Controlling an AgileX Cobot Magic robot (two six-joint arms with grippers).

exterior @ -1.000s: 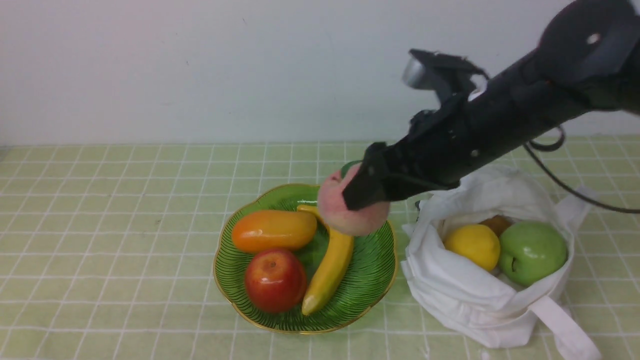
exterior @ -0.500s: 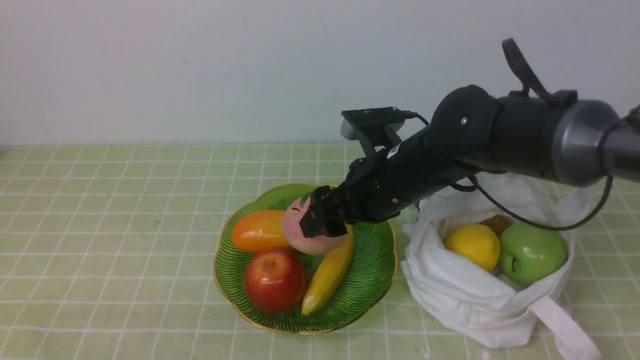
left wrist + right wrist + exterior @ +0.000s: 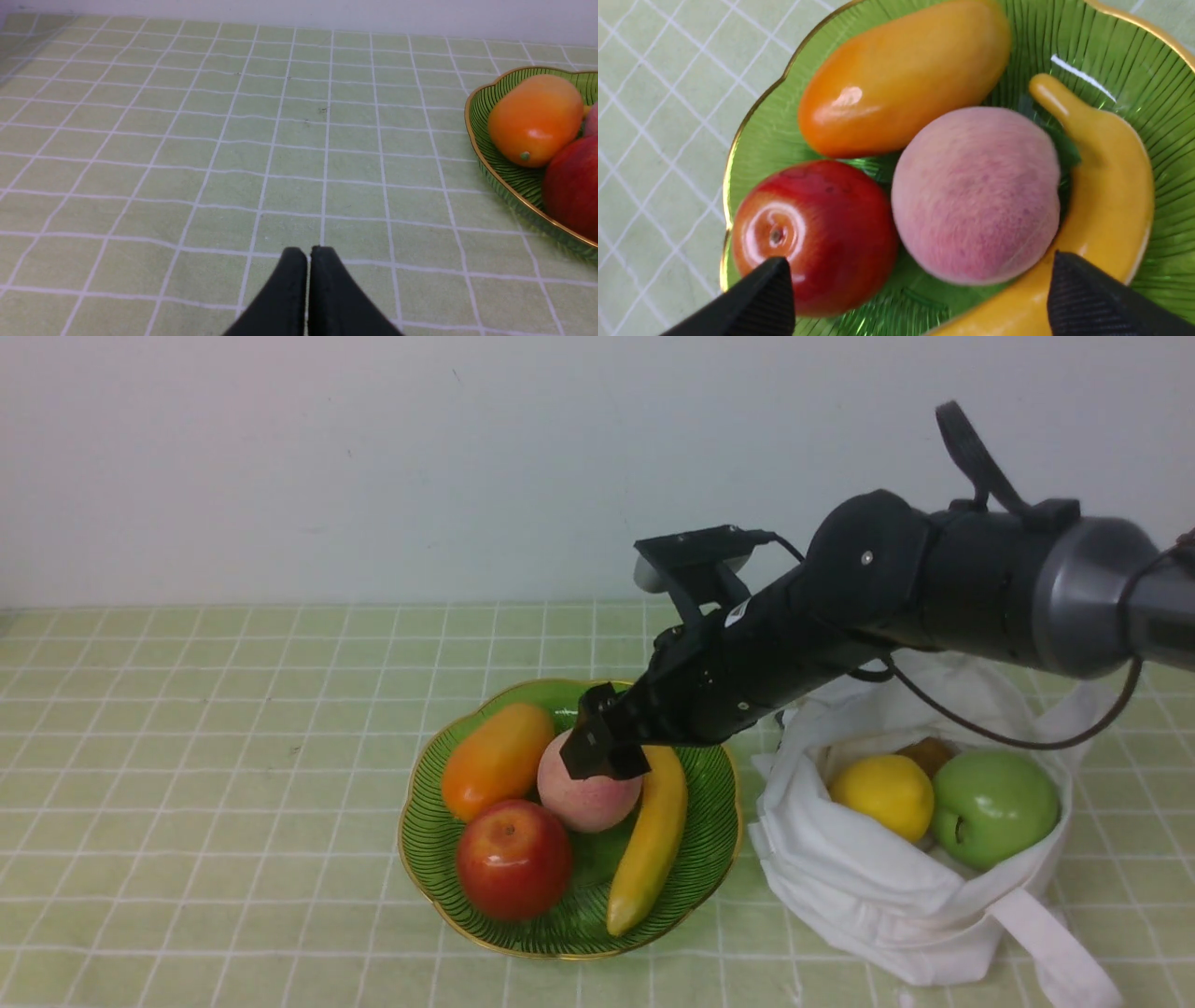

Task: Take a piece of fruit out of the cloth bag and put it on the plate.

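The pink fuzzy peach [image 3: 588, 795] [image 3: 978, 196] lies in the green gold-rimmed plate [image 3: 695, 882] [image 3: 759, 154], wedged between a mango, a red apple and a banana. My right gripper [image 3: 605, 753] [image 3: 920, 280] hovers just over the peach, open, with its jaws wide apart and clear of the fruit. The white cloth bag [image 3: 878, 896] sits right of the plate, mouth open. My left gripper [image 3: 308, 253] is shut and empty above bare tablecloth, left of the plate [image 3: 504, 184]; it does not show in the front view.
On the plate are an orange mango [image 3: 495, 758], a glossy red apple [image 3: 513, 859] and a yellow banana [image 3: 649, 845]. The bag holds a lemon [image 3: 887, 795], a green apple [image 3: 994, 807] and a brown fruit [image 3: 929, 753]. A bag strap [image 3: 1055, 947] trails toward the front edge.
The right gripper brought the peach down onto the plate and opened, leaving it there. The mango tilted away leftward and the banana shifted right as the peach settled.
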